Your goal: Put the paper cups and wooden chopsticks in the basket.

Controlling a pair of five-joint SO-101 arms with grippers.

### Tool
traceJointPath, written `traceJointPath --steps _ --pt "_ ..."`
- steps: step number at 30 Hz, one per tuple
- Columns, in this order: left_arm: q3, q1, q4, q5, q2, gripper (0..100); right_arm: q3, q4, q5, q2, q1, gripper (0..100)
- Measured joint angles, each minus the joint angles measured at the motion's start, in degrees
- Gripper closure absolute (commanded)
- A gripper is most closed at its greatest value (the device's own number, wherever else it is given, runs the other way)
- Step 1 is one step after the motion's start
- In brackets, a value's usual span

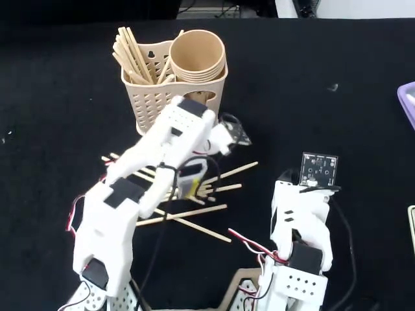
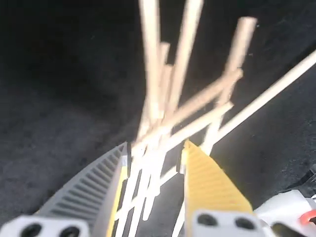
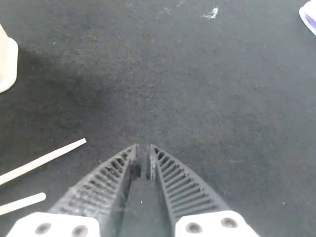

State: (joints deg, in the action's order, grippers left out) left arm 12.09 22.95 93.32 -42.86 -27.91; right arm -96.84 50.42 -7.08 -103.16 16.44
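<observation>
Left gripper (image 2: pixel 154 153) is spread open over the loose chopsticks (image 1: pixel 188 214) on the surface (image 1: pixel 337 129), a few between its jaws. The basket (image 1: pixel 152 103) behind holds the paper cups (image 1: pixel 198 55) plus more sticks. Right gripper (image 3: pixel 143 160) is clenched on nothing.

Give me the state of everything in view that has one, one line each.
basket: upright, partly filled.
paper cups: stacked, upright in the basket.
standing chopsticks: on end in the basket, beside the cups.
loose chopsticks: lying crossed, outside the basket.
left hand: open, astride the loose chopsticks.
right hand: shut, empty.
</observation>
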Motion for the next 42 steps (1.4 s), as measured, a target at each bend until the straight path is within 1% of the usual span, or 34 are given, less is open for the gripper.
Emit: traceJointPath --steps 4,8,12,21,23,26,28,30,42 --pt "0.09 -2.64 -0.09 0.0 0.0 83 0.0 0.0 0.0 0.0 0.0 95.6" --pt "-0.18 -2.81 -4.04 0.0 0.0 83 0.0 0.0 0.0 0.0 0.0 95.6" --pt "-3.25 -2.81 -8.44 0.0 0.0 83 0.0 0.0 0.0 0.0 0.0 95.6" --pt "-7.21 -2.99 -14.42 0.0 1.32 83 0.0 0.0 0.0 0.0 0.0 95.6" --pt "-7.38 -2.9 -14.68 0.18 1.14 86 0.0 0.0 0.0 0.0 0.0 95.6" --pt "-7.38 -2.81 -14.68 0.18 1.14 98 0.0 0.0 0.0 0.0 0.0 95.6" --pt "-7.38 -2.64 -14.59 0.09 1.14 95 0.0 0.0 0.0 0.0 0.0 95.6" --pt "-7.47 -2.73 -14.59 0.0 1.14 97 0.0 0.0 0.0 0.0 0.0 95.6" --pt "-6.42 -2.29 -13.54 0.62 1.14 97 0.0 0.0 0.0 0.0 0.0 95.6"
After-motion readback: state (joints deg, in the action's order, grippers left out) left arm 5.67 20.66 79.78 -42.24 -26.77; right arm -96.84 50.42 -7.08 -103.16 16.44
